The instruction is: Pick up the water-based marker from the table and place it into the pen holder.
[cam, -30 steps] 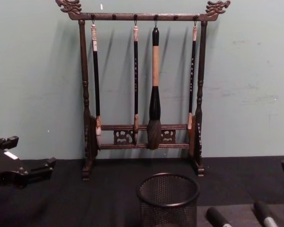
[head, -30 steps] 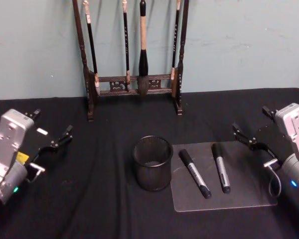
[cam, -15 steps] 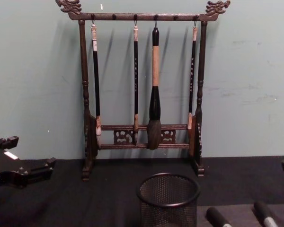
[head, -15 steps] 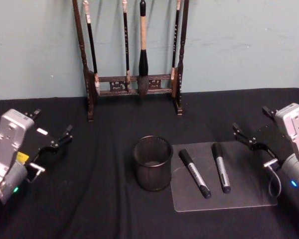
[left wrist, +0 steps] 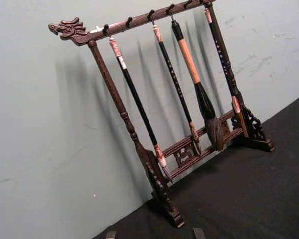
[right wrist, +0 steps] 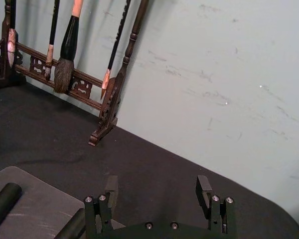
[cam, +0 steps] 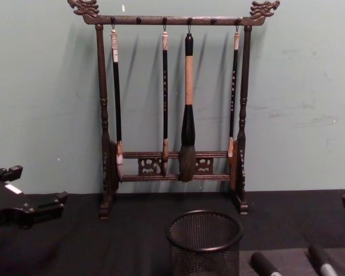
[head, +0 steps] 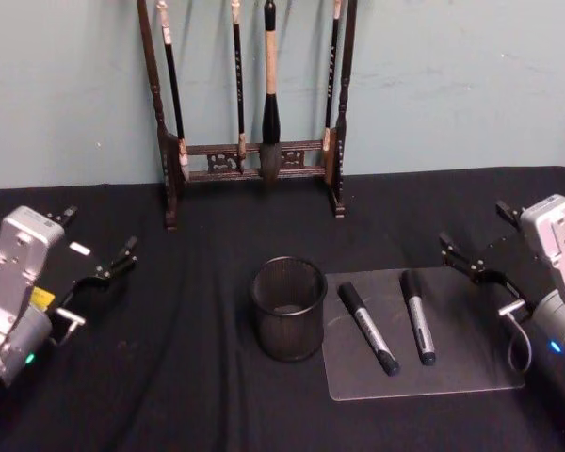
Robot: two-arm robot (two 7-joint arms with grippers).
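Black-cloth table (head: 169, 395). Two markers (head: 367, 329) on clear mat (head: 471, 358) just beside pen holder (head: 287, 309); nothing grasped yet. Right gripper (head: 473, 234) spread near mat; left gripper (head: 99, 233) spread, parked. Next: right descends, pinches marker; which one is water-based unclear.

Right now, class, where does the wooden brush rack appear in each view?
Head view: the brush rack stands top centre.
Chest view: centre, full height.
Left wrist view: slanted across the picture.
Right wrist view: at the edge, cut off.
Shared landmark: the thick brush hanging on it.
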